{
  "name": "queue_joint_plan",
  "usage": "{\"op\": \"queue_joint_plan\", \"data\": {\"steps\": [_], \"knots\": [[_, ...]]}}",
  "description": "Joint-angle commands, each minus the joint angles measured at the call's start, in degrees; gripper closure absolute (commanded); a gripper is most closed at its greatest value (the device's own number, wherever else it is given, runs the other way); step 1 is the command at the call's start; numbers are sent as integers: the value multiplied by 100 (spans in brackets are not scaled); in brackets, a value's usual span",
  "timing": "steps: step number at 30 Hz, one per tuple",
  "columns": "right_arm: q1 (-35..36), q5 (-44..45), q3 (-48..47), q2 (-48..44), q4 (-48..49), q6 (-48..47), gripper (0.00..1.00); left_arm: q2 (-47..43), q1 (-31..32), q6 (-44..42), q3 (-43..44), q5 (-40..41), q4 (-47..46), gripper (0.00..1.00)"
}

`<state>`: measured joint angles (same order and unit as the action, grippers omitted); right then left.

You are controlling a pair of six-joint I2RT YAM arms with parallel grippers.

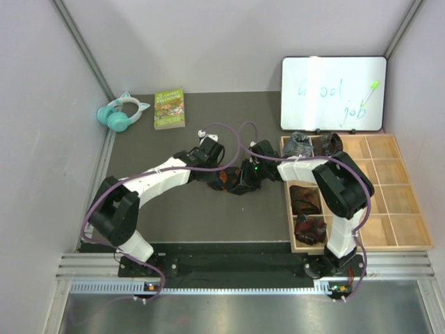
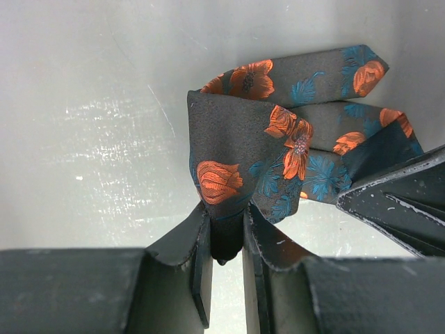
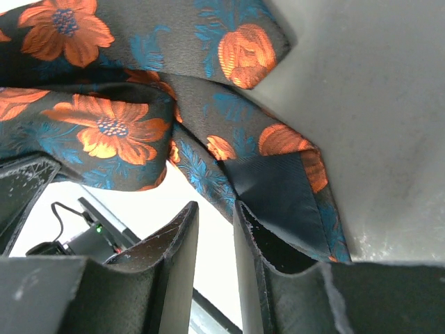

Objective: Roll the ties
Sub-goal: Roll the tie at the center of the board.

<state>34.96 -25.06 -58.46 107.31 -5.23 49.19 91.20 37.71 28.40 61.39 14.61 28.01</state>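
The black tie with orange flowers and blue leaves (image 1: 224, 181) hangs loosely folded at mid-table between both grippers. My left gripper (image 1: 217, 172) is shut on a fold of it; in the left wrist view the fabric (image 2: 229, 139) is pinched between the fingertips of the left gripper (image 2: 226, 223). My right gripper (image 1: 245, 182) is slightly open right beside it. In the right wrist view the tie (image 3: 111, 125) is beyond the fingertips of the right gripper (image 3: 215, 209) and lies against the outside of one finger (image 3: 278, 257), with nothing in the gap. Rolled ties, grey (image 1: 297, 145), dark brown (image 1: 327, 144) and maroon (image 1: 304, 199), sit in the tray.
A wooden compartment tray (image 1: 389, 202) stands at the right, with one more rolled tie (image 1: 309, 228) in its near left cell. A whiteboard (image 1: 334, 94) leans at the back right. A green book (image 1: 169, 108) and teal cat-ear headphones (image 1: 122, 113) lie at the back left.
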Motion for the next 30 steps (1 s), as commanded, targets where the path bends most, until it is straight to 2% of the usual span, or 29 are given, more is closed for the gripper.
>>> {"op": "queue_joint_plan", "data": {"steps": [1,9,17,23,30], "knots": [[-24,-8,211,62,391,3,72,82,43,16,312,252,170,85],[116,-113,624,141,796,117,72,232,52,-19,646,533,407,85],[187,-131,572,98,779,135,72,495,157,-45,734,709,407,85],[178,-104,484,-245,532,47,72,662,500,-230,866,1482,696,86],[-77,89,669,-1044,84,-15,66,847,816,-327,1042,2001,943,85]]}}
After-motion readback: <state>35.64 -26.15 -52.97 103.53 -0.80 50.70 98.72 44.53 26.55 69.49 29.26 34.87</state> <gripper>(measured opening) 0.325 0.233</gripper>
